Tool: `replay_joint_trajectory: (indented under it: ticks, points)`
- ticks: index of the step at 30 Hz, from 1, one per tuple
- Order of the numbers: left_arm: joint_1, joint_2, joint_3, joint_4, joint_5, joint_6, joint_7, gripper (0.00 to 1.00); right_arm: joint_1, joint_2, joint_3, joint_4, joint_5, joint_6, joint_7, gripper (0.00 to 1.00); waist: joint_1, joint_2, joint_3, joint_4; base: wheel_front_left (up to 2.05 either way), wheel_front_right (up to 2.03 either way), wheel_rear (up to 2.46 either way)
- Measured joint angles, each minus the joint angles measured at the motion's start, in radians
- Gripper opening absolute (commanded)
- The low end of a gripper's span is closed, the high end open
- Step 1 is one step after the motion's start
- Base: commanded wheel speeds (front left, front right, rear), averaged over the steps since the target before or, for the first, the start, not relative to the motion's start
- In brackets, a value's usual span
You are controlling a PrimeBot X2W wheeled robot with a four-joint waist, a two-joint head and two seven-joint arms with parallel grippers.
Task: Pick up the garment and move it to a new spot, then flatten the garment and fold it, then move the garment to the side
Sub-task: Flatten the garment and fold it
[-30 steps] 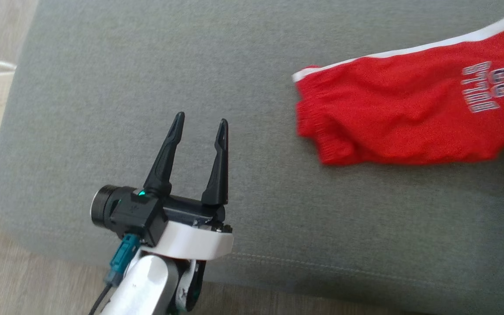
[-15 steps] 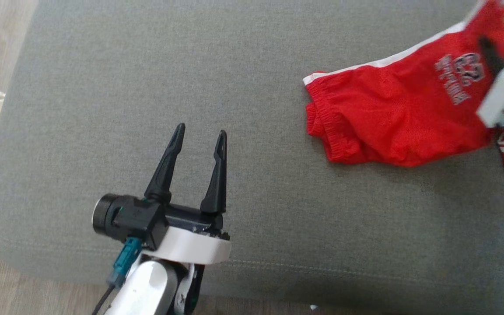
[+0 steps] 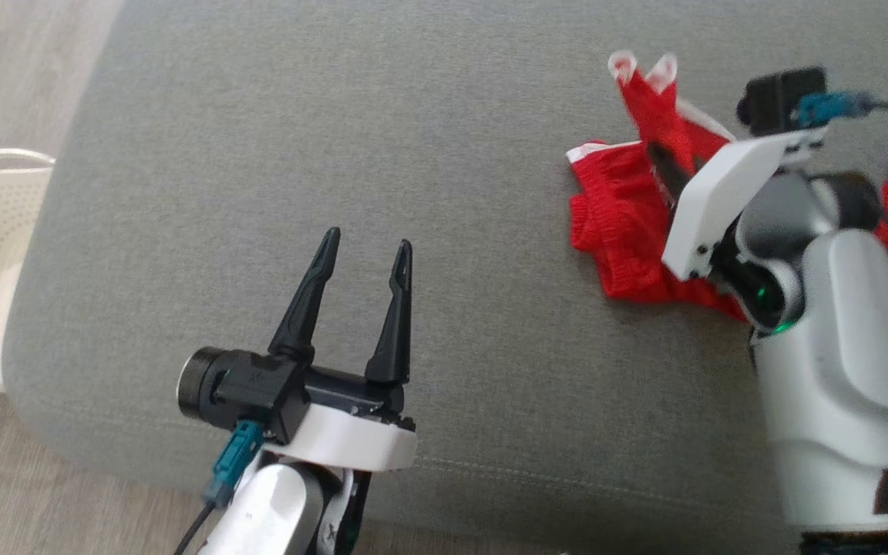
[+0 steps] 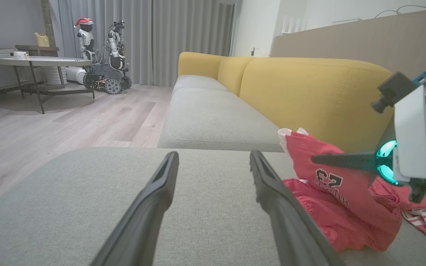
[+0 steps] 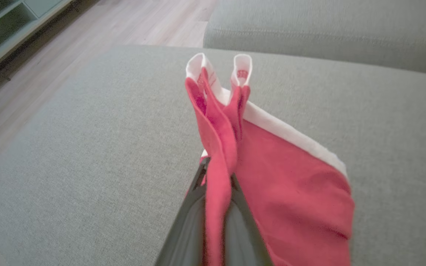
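At lower left our left hand [image 3: 369, 239] hovers spread and empty over the grey cushion [image 3: 490, 347], while farther off at upper right our right hand [image 3: 666, 168] pinches the red garment [image 3: 621, 247] by a raised edge, we judge for folding it over.

The left hand [image 3: 369, 239] has two long, tapering matt-black fingers [image 3: 307, 297] on a boxy black body, with a round black camera barrel [image 3: 196, 383] at its side. Below sit a curved white wrist plate [image 3: 344, 443], a teal plug [image 3: 232, 459] and a thin black cable [image 3: 196, 532]. The right hand [image 4: 316, 159] has a flat white angular plate [image 3: 721, 193], a glossy pale-grey forearm shell [image 3: 845, 347] and a green-lit ring [image 3: 764, 294].
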Motion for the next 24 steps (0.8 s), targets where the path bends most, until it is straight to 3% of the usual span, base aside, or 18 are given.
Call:
replay_joint_trajectory:
  ticks: [2,3,4,5,6,9,14,18,24]
  points:
    - [0.000,-0.004,-0.002,0.002,0.000,-0.002,0.000,1.00,0.013,0.013,-0.005,0.039,-0.010,0.000,-0.020,0.00,0.0000,0.0000,-0.002,0.013,0.00,0.00,0.00]
    - [0.001,-0.005,-0.003,0.003,0.000,-0.002,0.000,1.00,0.019,0.019,-0.010,0.058,-0.007,0.000,-0.030,0.07,0.0000,0.0000,-0.002,0.018,0.00,0.00,0.00]
    - [0.001,-0.006,-0.003,0.004,-0.002,-0.004,0.000,1.00,0.024,0.025,-0.017,0.074,0.008,0.000,-0.044,0.36,0.0000,0.0000,-0.003,0.023,0.00,0.00,0.00]
    - [0.002,-0.007,-0.003,0.006,-0.006,-0.007,0.000,1.00,0.029,0.028,-0.027,0.089,0.029,0.000,-0.056,0.73,0.0000,0.0000,-0.004,0.027,0.00,0.00,0.00]
    - [0.002,-0.007,-0.003,0.008,-0.007,-0.007,0.000,1.00,0.032,0.028,-0.031,0.100,0.067,0.000,-0.072,1.00,0.0000,0.0000,-0.005,0.030,0.00,0.00,0.00]
    - [0.006,-0.008,-0.002,0.011,-0.007,-0.007,0.000,1.00,0.035,0.028,-0.032,0.108,0.220,0.000,-0.146,1.00,0.0000,0.0000,-0.011,0.032,0.00,0.00,0.00]
    - [0.026,-0.008,0.007,0.017,-0.007,-0.006,0.000,1.00,0.037,0.032,-0.076,0.064,0.300,0.000,-0.265,1.00,0.0000,0.0000,-0.022,0.015,0.00,0.00,0.00]
    - [0.041,-0.005,0.026,0.014,-0.007,0.004,0.000,1.00,0.070,0.026,-0.139,-0.059,0.241,0.000,-0.315,1.00,0.0000,0.0000,-0.037,-0.015,0.00,0.00,0.00]
    - [0.082,0.000,0.060,0.005,-0.034,0.020,0.000,1.00,0.218,-0.062,-0.177,-0.244,0.118,0.000,-0.433,1.00,0.0000,0.0000,-0.077,-0.055,0.00,0.00,0.00]
